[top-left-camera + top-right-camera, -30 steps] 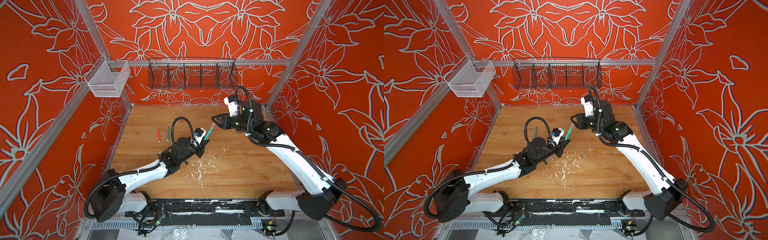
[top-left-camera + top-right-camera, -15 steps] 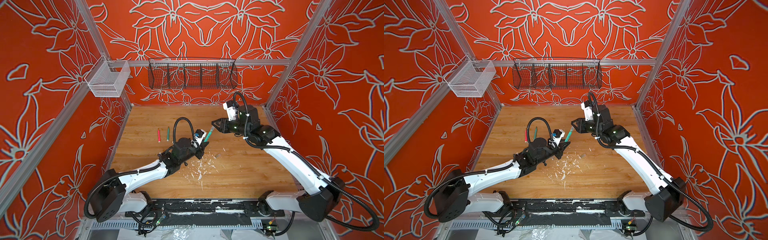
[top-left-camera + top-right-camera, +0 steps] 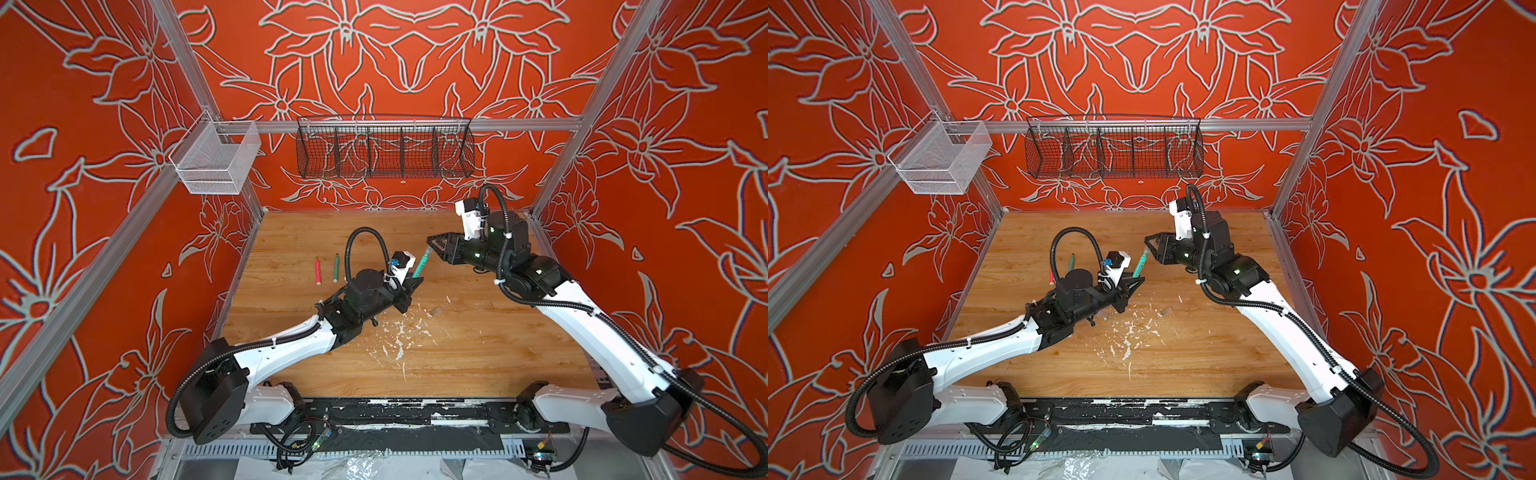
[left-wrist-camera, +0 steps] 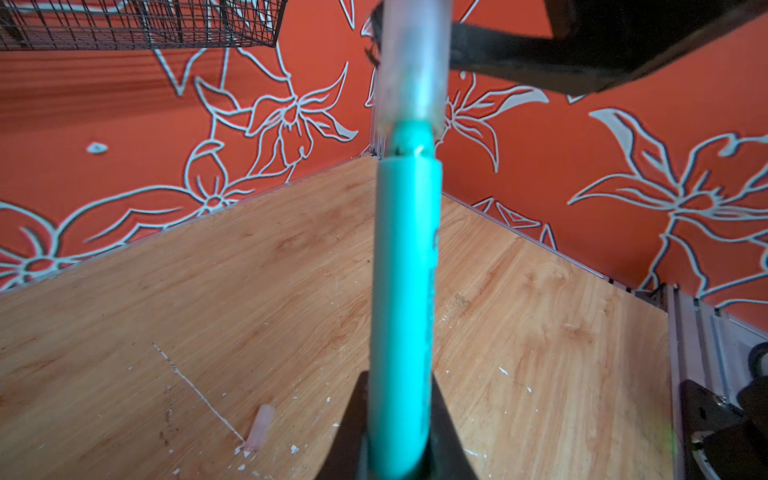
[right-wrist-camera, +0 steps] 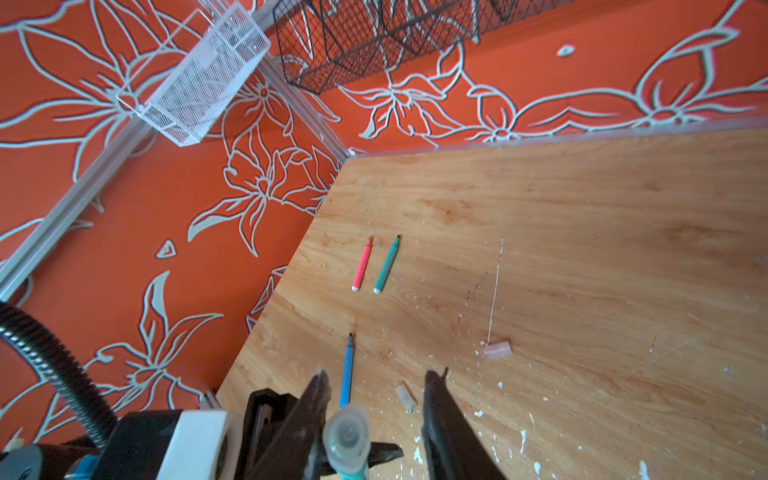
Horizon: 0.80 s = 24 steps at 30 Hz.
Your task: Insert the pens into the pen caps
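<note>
- The left end effector (image 3: 417, 281) is pressed together on the lower barrel of a thin teal-green marker pen (image 4: 405, 270). The pen slants up from it toward the right end effector (image 5: 378, 372), and its bottom end is hidden between the fingers.
- A stubby translucent greyish pen cap (image 4: 413, 62) sits over that pen's tip, with a short band of green neck showing below it. The left wrist view cuts off the cap's top, and how far it is seated cannot be told.
- The right end effector is spread, with one finger on each side of that cap. Whether either finger touches it is unclear.
- Just beyond the right end effector's fingertips, a thin blue pen (image 5: 347, 370) lies on the wooden table (image 3: 478, 353). In both top views the left arm hides it.
- Farther out past the blue pen, a red-pink pen (image 3: 318, 270) and a second green pen (image 3: 336, 268) lie side by side, not touching.
- A small loose cap (image 5: 406, 397) shows on the table between the right end effector's fingers. Another loose cap (image 5: 496, 349) lies off to one side among white paint flecks (image 3: 399, 340).
</note>
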{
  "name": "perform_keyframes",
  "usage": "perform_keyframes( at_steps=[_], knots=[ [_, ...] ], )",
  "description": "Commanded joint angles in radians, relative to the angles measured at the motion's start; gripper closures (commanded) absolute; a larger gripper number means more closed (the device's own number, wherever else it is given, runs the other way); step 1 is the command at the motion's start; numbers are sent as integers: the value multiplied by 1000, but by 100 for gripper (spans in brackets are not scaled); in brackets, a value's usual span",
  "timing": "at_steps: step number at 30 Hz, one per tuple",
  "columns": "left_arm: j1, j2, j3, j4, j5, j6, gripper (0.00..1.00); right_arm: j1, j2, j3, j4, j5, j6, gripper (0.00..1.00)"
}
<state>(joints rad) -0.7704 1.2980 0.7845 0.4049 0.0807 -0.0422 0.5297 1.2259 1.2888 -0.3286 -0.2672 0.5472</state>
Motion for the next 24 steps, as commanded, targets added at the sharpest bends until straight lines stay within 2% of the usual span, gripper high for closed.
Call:
perform_keyframes(
  at_steps=[1,6,14,24],
  knots=[
    [5,13,30,-27,35,-16,100,-6,-27,-18,53,63,36,59],
    [8,27,64,-75,66,-34,100,-9,-13,16,41,-26,34,57],
    [20,23,54,-46,68,-38,100,-7,20,16,84,-132,57,62],
    [23,19,51,-38,64,-36,100,-7,17,10,47,-145,52,61]
  ],
)
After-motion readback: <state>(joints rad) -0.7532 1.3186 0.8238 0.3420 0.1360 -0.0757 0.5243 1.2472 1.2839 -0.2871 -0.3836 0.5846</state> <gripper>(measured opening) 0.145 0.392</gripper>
